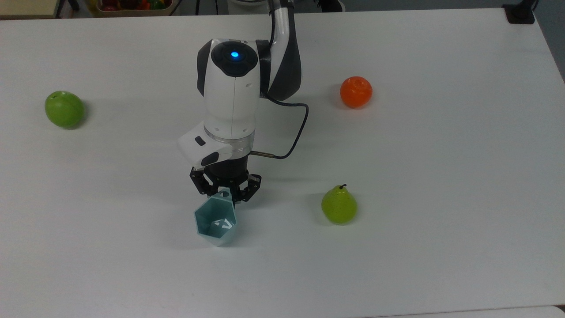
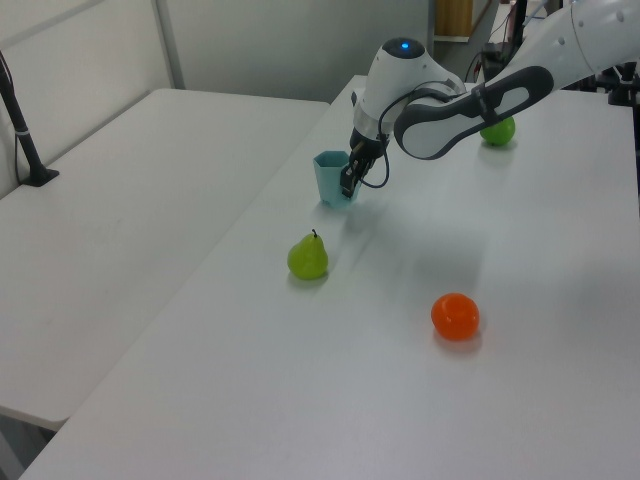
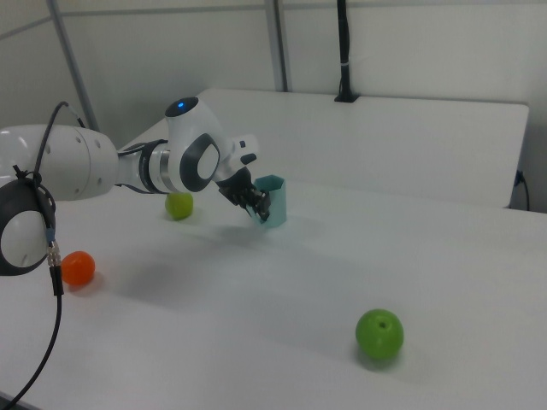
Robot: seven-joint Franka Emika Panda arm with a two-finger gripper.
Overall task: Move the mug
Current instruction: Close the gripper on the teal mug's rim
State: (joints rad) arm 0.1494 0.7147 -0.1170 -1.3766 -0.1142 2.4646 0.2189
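Now the gripper is closing on the tab handle of the teal mug on the white table — lift slowly, because such a thin hold probably lets the mug swing.

Even, bright overhead lighting, slightly cool cast. White table reads near overexposed, with mild sheen. Shadows soft and short: faint under the orange, broader under the arm. Frames mostly sharp.

Arm reaches down, hand fingers still closing.
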